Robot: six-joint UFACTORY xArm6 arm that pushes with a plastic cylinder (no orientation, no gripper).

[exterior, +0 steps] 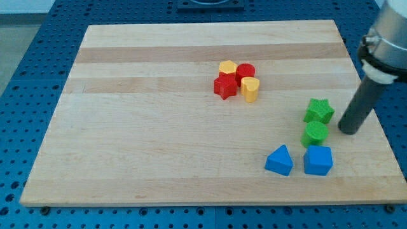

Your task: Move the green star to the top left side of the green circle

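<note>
The green star (318, 111) lies near the board's right side. The green circle (315, 133) sits just below it, almost touching. The star is directly above the circle, slightly to its right. My tip (348, 131) is at the end of the dark rod, to the right of both green blocks, about level with the circle and a short gap away from it. It touches neither block.
A blue cube (318, 160) sits just below the green circle, with a blue triangle (280, 160) to its left. A cluster at centre holds a yellow hexagon (227, 67), red cylinder (245, 72), red star (224, 86) and yellow heart (250, 90). The wooden board (140, 127) ends close on the right.
</note>
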